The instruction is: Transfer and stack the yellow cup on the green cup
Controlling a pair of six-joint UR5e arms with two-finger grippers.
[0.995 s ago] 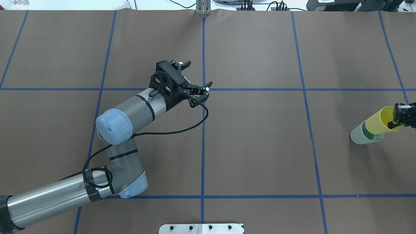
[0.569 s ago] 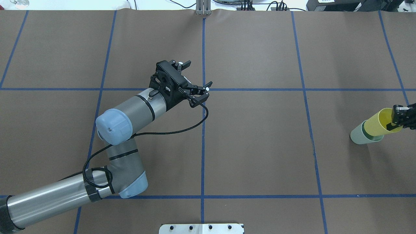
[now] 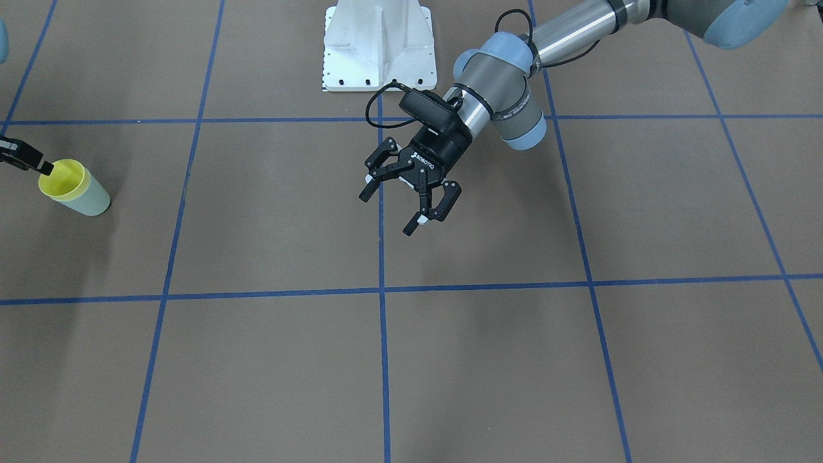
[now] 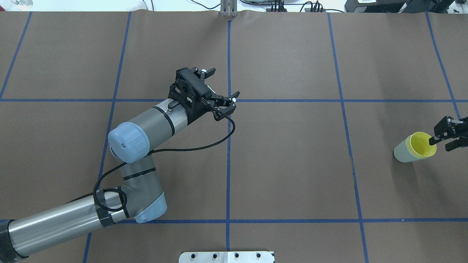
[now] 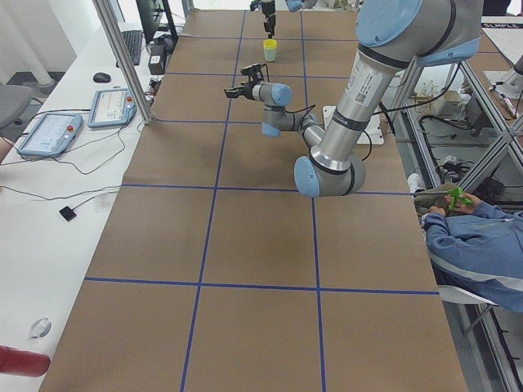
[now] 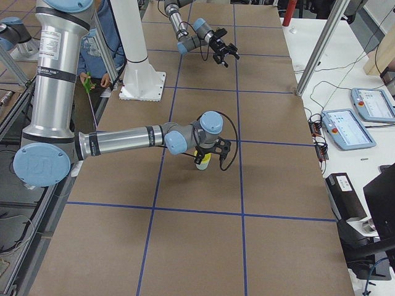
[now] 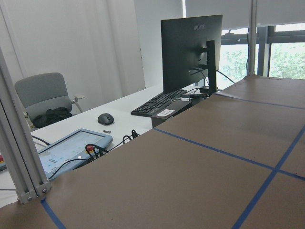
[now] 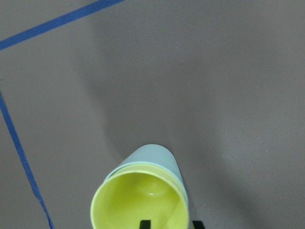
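Right wrist view: yellow cup (image 8: 138, 202) nested in green cup (image 8: 153, 155), right gripper (image 8: 171, 224) fingers parted astride its rim, unclamped. Overhead adds: stack near the picture's right edge; left gripper (image 4: 223, 83) fingers spread wide, empty, mid-counter

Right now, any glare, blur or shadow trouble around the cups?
Right wrist view: sharp; a broad soft shadow lies on the brown table cover beyond the bright yellow tapered plastic cup nested in the pale green tapered plastic cup; right tool cropped at the bottom edge. Left wrist view: window washed out.
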